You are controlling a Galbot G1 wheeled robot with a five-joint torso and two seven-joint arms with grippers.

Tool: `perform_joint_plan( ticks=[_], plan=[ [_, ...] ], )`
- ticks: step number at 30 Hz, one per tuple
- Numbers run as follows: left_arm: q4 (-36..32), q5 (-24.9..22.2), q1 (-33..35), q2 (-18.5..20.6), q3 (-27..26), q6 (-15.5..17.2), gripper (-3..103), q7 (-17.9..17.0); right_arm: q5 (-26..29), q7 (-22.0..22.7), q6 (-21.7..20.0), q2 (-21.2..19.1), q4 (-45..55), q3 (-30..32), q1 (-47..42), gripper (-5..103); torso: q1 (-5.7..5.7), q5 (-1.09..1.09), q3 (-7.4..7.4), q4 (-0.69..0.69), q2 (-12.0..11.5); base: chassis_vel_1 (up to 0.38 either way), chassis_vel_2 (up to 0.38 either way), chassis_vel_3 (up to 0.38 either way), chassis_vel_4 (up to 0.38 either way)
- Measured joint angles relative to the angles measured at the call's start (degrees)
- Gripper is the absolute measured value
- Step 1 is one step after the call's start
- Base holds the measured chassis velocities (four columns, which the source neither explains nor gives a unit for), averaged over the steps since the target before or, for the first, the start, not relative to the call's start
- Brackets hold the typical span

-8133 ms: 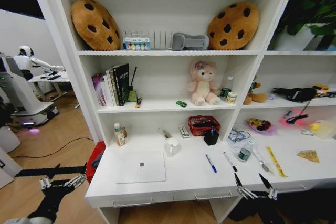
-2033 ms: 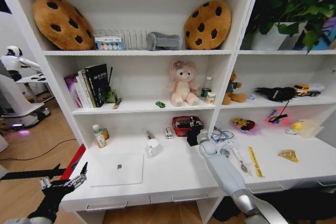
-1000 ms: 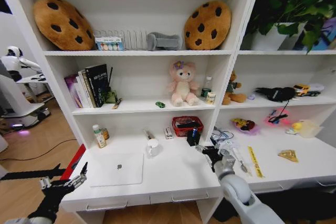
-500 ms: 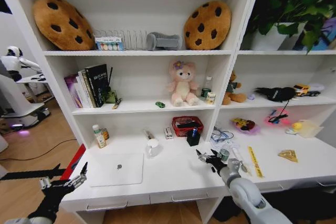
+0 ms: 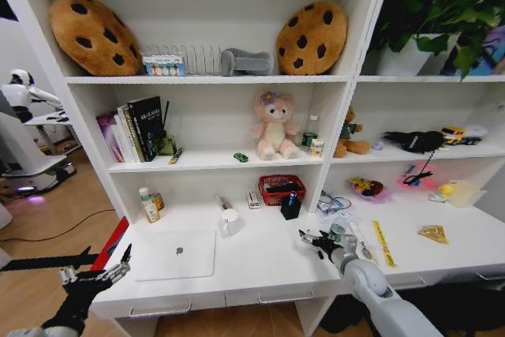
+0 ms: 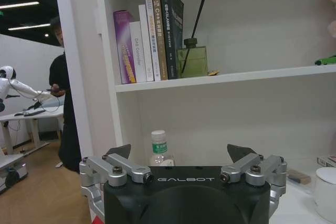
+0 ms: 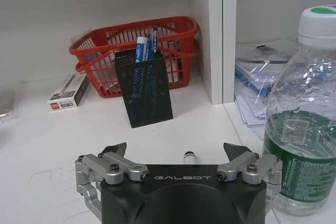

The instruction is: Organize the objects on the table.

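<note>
Hovering low over the counter (image 5: 260,262) with fingers spread, the right end effector (image 7: 178,157) is lined up on a pen (image 7: 188,157) lying just beyond it, beside the bottle (image 7: 303,124). The pen should be straddled squarely before closing, with the bottle kept clear. The left end effector (image 5: 95,276) is held released off the counter's near left corner.

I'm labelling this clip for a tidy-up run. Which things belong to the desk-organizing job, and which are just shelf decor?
Job:
- thin silver laptop
- white mug
- yellow ruler
- black mesh pen holder holding a blue pen
- dark pen beneath the open right gripper

Lying about:
- brown cookie-shaped cushions
- pink plush bear
- upright books
- red wire basket
</note>
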Motion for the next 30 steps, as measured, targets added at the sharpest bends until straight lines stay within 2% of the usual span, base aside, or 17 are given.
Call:
perform_joint_plan(
  ticks=[15, 16, 21, 24, 26, 28, 29, 30],
  plan=[
    [0.0, 0.0, 0.0, 0.0, 0.0, 0.0, 100, 0.0, -0.5, -0.6, -0.9, 0.3, -7.1, -4.1, 5.4, 100, 0.0, -0.01, 0.0, 0.0, 0.0, 0.0, 0.0, 0.0, 0.0],
    [0.0, 0.0, 0.0, 0.0, 0.0, 0.0, 100, 0.0, -0.6, -0.6, -0.9, 0.4, -7.5, -4.5, 5.8, 102, 0.0, -0.01, 0.0, 0.0, 0.0, 0.0, 0.0, 0.0, 0.0],
    [0.0, 0.0, 0.0, 0.0, 0.0, 0.0, 100, 0.0, -0.8, -0.6, -1.0, 0.8, -8.3, -5.4, 6.4, 94, 0.0, -0.01, 0.0, 0.0, 0.0, 0.0, 0.0, 0.0, 0.0],
    [0.0, 0.0, 0.0, 0.0, 0.0, 0.0, 100, 0.0, -0.9, -0.5, -1.0, 1.1, -8.5, -5.6, 6.4, 80, -0.01, -0.04, -0.01, 0.0, 0.0, 0.0, 0.0, 0.0, 0.0],
    [0.0, 0.0, 0.0, 0.0, 0.0, 0.0, 100, 0.0, -0.9, -0.5, -1.0, 1.1, -8.5, -5.6, 6.3, 80, 0.0, -0.04, -0.01, -0.01, 0.0, 0.0, 0.0, 0.0, 0.0],
    [0.0, 0.0, 0.0, 0.0, 0.0, 0.0, 100, 0.0, -0.9, -0.5, -0.9, 1.2, -8.5, -5.5, 6.2, 69, -0.01, -0.03, -0.01, -0.01, 0.0, 0.0, 0.0, 0.0, 0.0],
    [0.0, 0.0, 0.0, 0.0, 0.0, 0.0, 100, 0.0, -0.9, -0.5, -0.9, 1.2, -8.5, -5.5, 6.2, 69, -0.01, -0.03, -0.01, -0.01, 0.0, 0.0, 0.0, 0.0, 0.0],
    [0.0, 0.0, 0.0, 0.0, 0.0, 0.0, 100, 0.0, -0.9, -0.5, -0.9, 1.2, -8.5, -5.5, 6.2, 63, -0.01, -0.03, -0.01, -0.01, 0.0, 0.0, 0.0, 0.0, 0.0]
  ],
)
